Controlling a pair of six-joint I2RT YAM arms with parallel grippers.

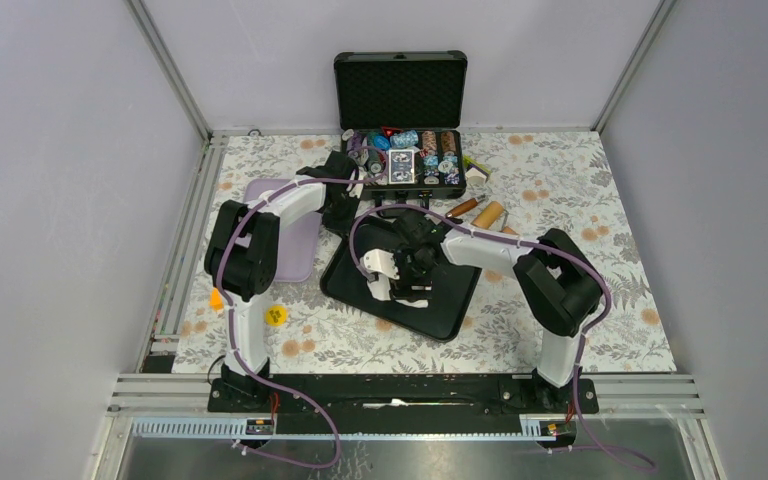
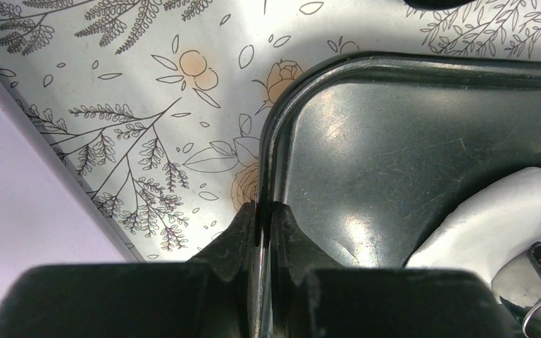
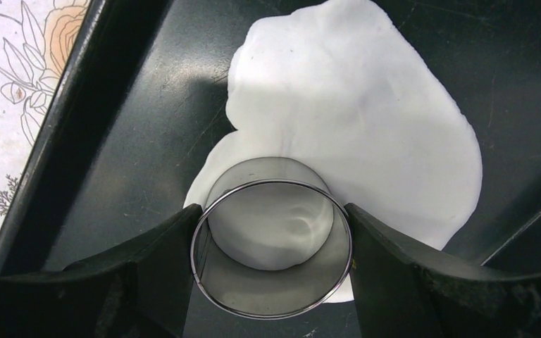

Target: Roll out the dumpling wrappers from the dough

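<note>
Left gripper point(image 2: 260, 215): clenched on the rim of the black tray point(image 2: 394, 141), near its corner; it pins the tray to the flowered tablecloth point(image 2: 148, 105).
Right gripper point(image 3: 271, 239): jaws wide, grasping a steel ring cutter point(image 3: 253, 289), one finger on each side of it.
Dough point(image 3: 366, 120): a flat, irregular white sheet on the tray floor, with the cutter over its near edge.
Dumpling wrappers: none seen lying free on the tray.
Depth of cut: cannot tell whether the ring's lower edge has gone through to the tray.
Risk, short disc: the ring sits close to the sheet's margin (the edge curves in just beside it), so the cut may come out with a flat side rather than a full round.
Risk, sticking: soft dough can jam inside the ring and rise with it, or drag the whole sheet up and fold it.
Risk, ring slip: smooth round steel held at two points only. A tilted press could roll it out of the fingers or cut one side only.
Risk, tray shift: the hold is on a thin rim. If it slips, a downward or twisting push could slide the tray and smear the cut.
Risk, thin spots: the sheet looks uneven, so the disc may tear on lifting.
</note>
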